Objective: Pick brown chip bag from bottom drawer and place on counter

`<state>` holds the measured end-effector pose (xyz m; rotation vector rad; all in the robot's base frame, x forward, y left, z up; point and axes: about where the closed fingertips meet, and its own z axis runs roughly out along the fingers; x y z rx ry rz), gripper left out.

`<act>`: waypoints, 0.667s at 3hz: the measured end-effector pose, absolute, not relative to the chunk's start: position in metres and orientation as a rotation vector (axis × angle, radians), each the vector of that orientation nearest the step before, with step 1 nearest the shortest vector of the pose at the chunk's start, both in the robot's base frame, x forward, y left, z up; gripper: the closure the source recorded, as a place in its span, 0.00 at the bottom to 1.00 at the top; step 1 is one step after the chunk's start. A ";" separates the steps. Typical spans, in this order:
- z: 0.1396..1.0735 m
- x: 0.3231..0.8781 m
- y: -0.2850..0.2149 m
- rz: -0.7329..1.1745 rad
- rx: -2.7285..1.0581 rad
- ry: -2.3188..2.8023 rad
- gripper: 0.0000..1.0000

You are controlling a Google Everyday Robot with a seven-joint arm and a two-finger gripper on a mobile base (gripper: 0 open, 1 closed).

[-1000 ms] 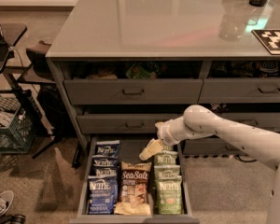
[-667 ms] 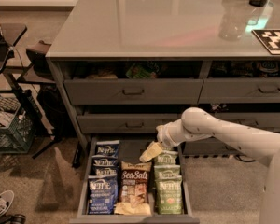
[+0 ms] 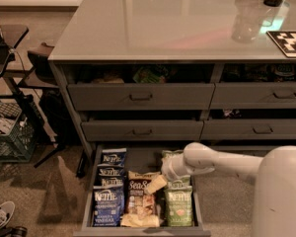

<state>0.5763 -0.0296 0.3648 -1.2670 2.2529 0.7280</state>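
White arm (image 3: 222, 162) angled down — pincer (image 3: 157, 183) over brown chip bag (image 3: 138, 201).

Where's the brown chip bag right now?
The brown chip bag lies in the bottom drawer between blue bags and green bags, gripper at its upper-right corner.

We have one camera only, set high in front of the cabinet (image 3: 138, 97) and looking forward and steeply down. The counter (image 3: 163, 23) fills the upper part of our view. The open bottom drawer (image 3: 143, 157) lies at the lower edge, its front cut off there. The arm (image 3: 227, 164) enters from the lower right, very close to the lens. The gripper (image 3: 156, 183) sits low and near the centre, over the drawer.
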 end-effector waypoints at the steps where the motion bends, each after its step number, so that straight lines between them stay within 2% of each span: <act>1: 0.312 0.565 -0.011 0.773 -1.325 2.248 0.00; 2: 0.265 0.566 0.000 0.804 -1.404 2.263 0.00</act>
